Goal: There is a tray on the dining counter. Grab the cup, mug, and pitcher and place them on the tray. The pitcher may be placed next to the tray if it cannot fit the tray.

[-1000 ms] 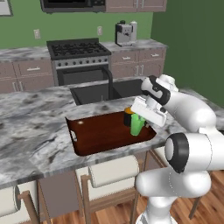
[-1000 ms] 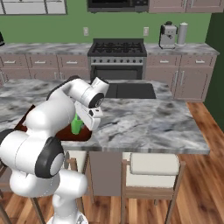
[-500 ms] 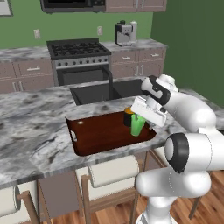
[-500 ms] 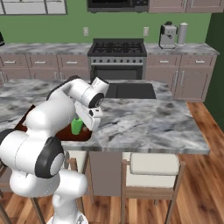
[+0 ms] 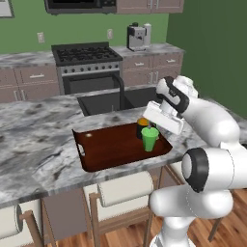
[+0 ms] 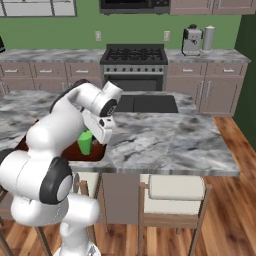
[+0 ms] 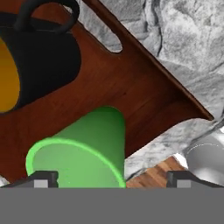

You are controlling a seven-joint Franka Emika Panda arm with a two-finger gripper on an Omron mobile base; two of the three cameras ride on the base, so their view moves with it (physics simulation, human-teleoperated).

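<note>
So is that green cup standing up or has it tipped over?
Upright. The green cup stands on its base on the tray, open mouth upward, beside the black mug.

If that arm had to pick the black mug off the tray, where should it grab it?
Probably across the round body of the mug, coming down from above with the fingers set either side of its wall. It stands upright on the tray; its handle points away from the green cup, which stands close by.

Domestic kitchen, rendered. Indicators: gas range [image 5: 87, 65] at upper centre against green walls, coffee machine [image 5: 138, 36] on the rear cabinets, marbled dining counter [image 6: 170, 142] with black sink basin [image 6: 147, 103], stools [image 6: 174, 192] along the lower edge.
</note>
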